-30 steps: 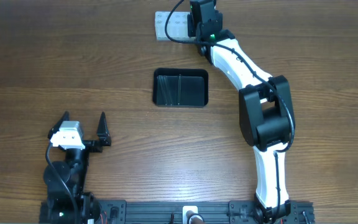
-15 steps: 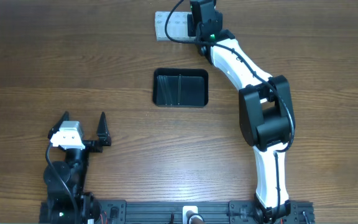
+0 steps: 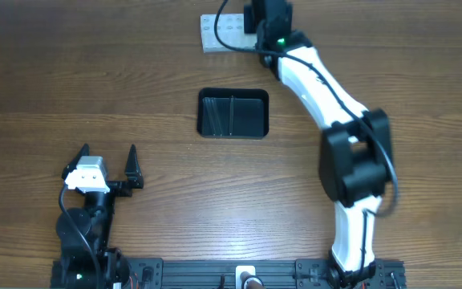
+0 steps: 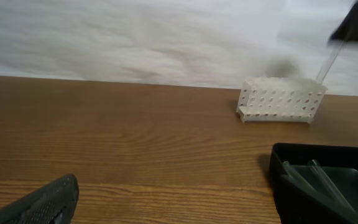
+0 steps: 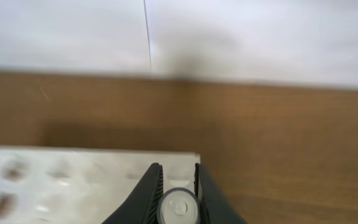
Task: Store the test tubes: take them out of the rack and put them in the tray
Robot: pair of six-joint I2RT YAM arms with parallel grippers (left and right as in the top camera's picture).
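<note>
Left side of the wooden table [image 3: 95, 80]: the left gripper [image 3: 108, 151] sits low near its own arm base. Jaws spread wide, nothing between them. It is well apart from all task items. In the left wrist view, one of its dark fingers [image 4: 42, 199] shows at the edge over bare wood.

Centre: the black tray [image 3: 233, 94] lies flat on the table, long side across the top view. Clear tubes [image 4: 316, 174] lie on its floor, at least two by the left wrist view. From above they show only as faint streaks, so there is no firm count.

Beyond the tray, toward the far edge of the table: the white rack [image 3: 221, 34] stands upright, its side wall dotted with holes. It is apart from the tray, with bare wood between them.

Right: the right arm stands at the right of the top view and reaches up and across to the rack's right-hand end. The right gripper [image 5: 176, 169] is over that end of the rack. Its jaws are drawn in narrow, clamped on either side of a test tube [image 5: 178, 205] seen end-on as a pale round top.

From the left wrist view, this tube hangs as a thin, slightly tilted clear line below the dark gripper. Its lower end is at the rack's top edge. I cannot tell whether it is free of its hole.
</note>
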